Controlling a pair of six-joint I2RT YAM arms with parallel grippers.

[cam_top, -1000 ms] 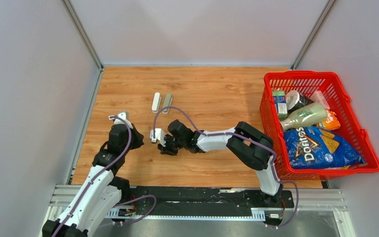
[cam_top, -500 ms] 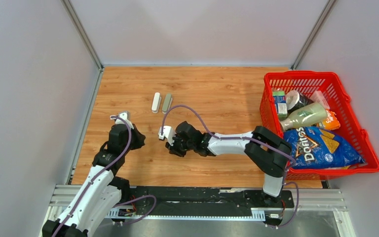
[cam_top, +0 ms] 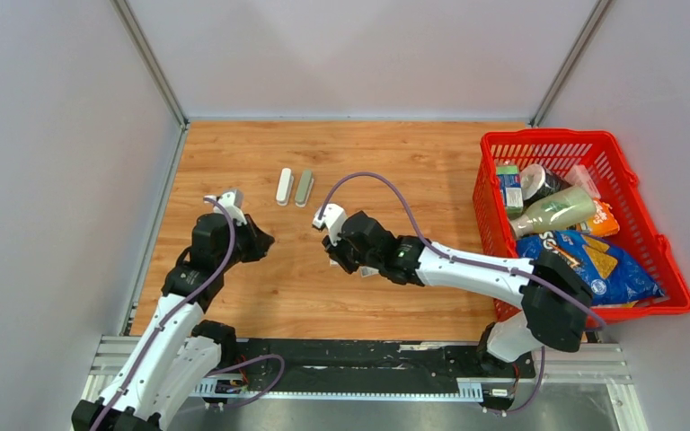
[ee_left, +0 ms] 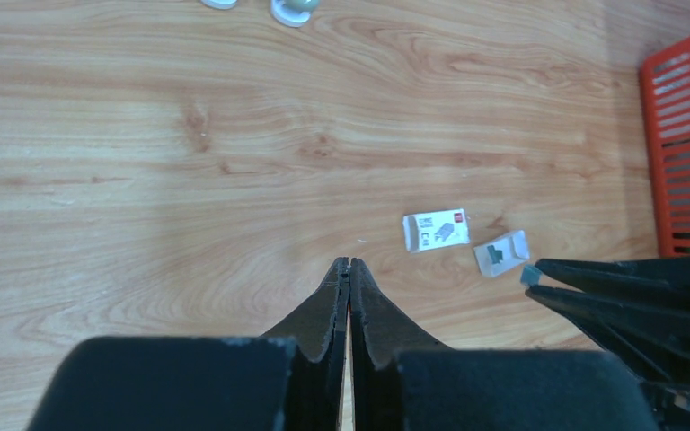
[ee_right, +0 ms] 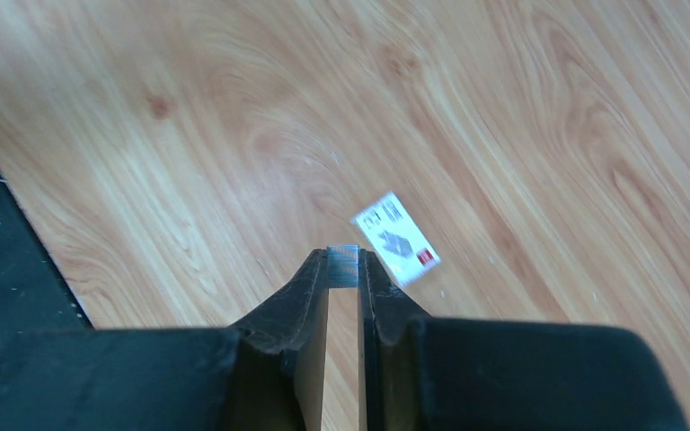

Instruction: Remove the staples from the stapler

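Observation:
My right gripper is shut on a short grey metallic strip of staples, held at the fingertips above the wooden table. The strip also shows in the left wrist view at the tips of my right gripper. Two staplers, one white and one grey-green, lie side by side at the far middle of the table, apart from both grippers. My left gripper is shut and empty over bare wood, left of my right gripper.
A small white printed box and an open white box tray lie on the table by my right gripper; the printed box also shows in the right wrist view. A red basket of groceries stands at the right.
My right gripper has moved right and up, carrying the staple strip. My left gripper has moved slightly up and right, still shut.

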